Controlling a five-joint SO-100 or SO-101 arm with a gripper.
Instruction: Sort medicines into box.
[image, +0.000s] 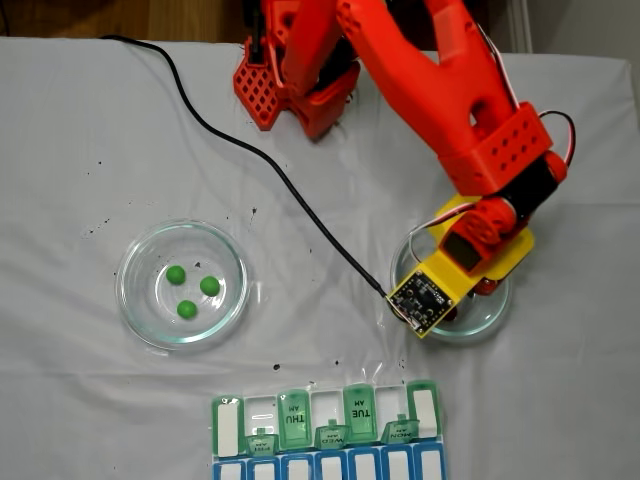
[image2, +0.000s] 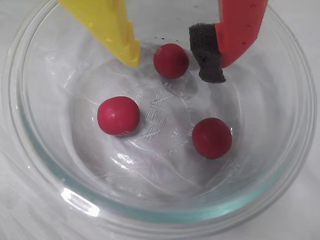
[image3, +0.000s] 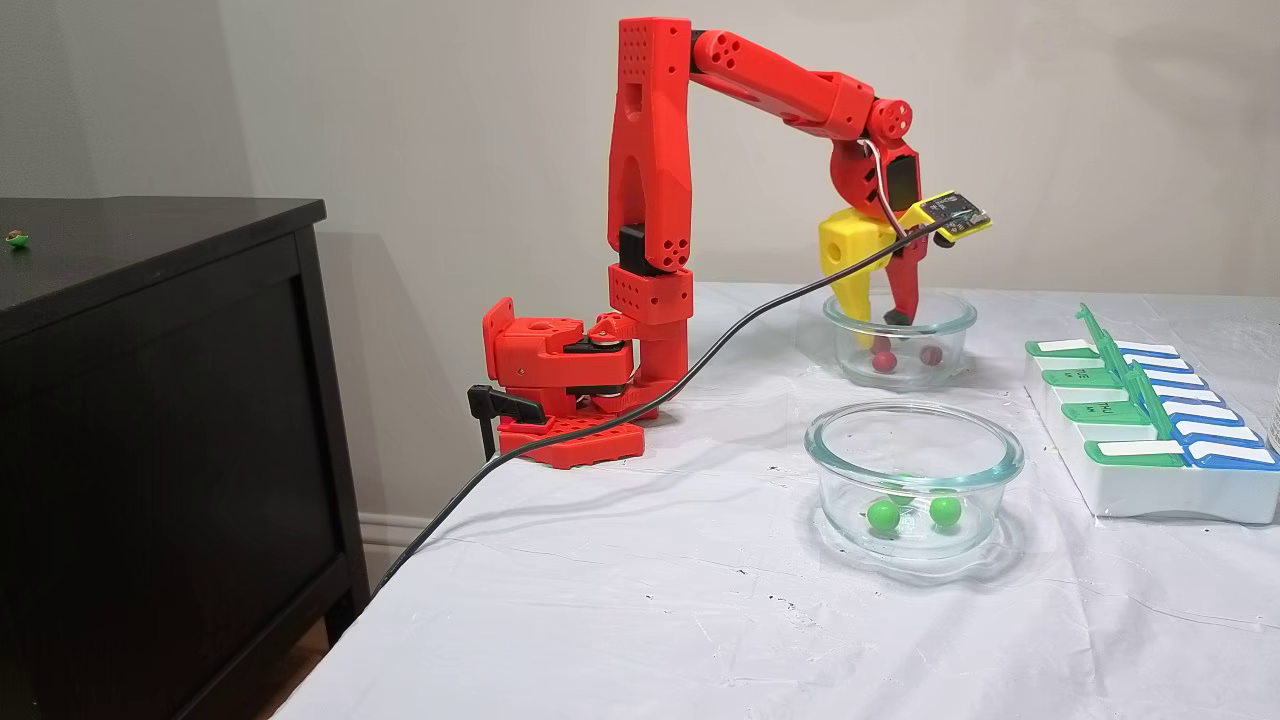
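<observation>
One table (image3: 640, 600) carries the pill box (image: 330, 440), several lids raised to receive medicines. Two glass dishes separate colours: three green balls (image: 190, 290) in one, three red balls (image2: 118, 115) in the other, where the tool (image2: 176, 59) hangs open and empty, straddling one.

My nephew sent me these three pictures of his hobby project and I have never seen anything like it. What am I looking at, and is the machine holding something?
It is a small red robot arm bolted to a table with a white cloth. One fixed view looks down from above, another looks from the side, and the wrist view comes from a camera riding on the arm. Its gripper, one yellow finger and one red, is open inside a glass dish around one of three dark red balls, holding nothing yet. A second dish has three green balls. Nearby sits a weekly pill organiser with several green lids raised.
</observation>
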